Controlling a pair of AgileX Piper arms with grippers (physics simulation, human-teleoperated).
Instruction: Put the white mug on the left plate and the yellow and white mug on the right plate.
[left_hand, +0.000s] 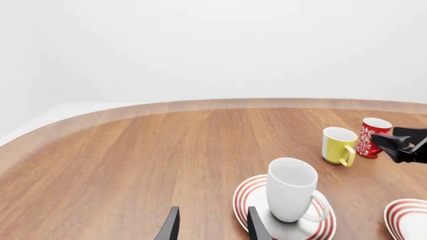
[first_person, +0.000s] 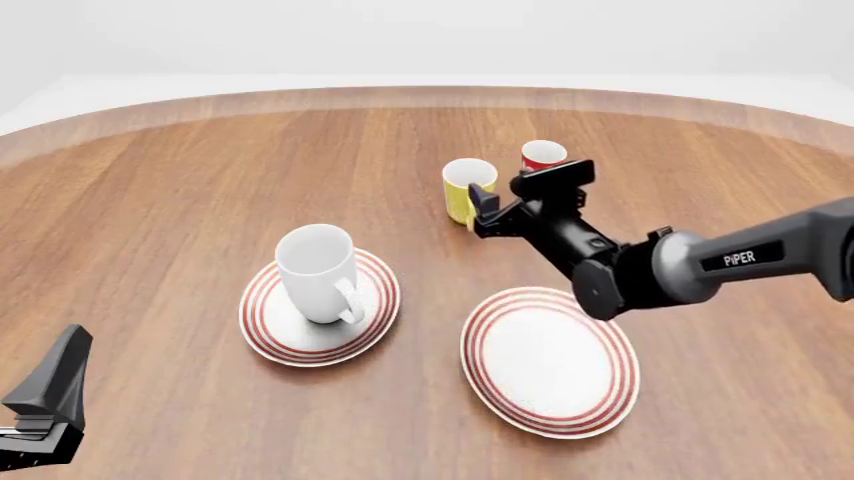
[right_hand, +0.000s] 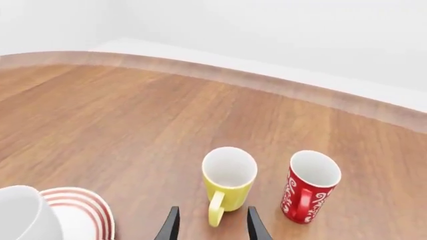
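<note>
White mug (first_person: 318, 272) upright on left plate (first_person: 267, 330); right plate (first_person: 549, 357) bare. Right gripper (right_hand: 210, 226) parted around yellow mug's (right_hand: 229, 179) handle, seen in all three views. Left gripper (left_hand: 209, 227) parted, holding nothing. Red cup (first_person: 541, 157) just beside yellow mug.

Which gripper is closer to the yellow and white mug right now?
The right. The right gripper hangs open just short of the yellow and white mug, lined up with its handle. The left gripper is far back at the table's near left, past the white mug.
</note>
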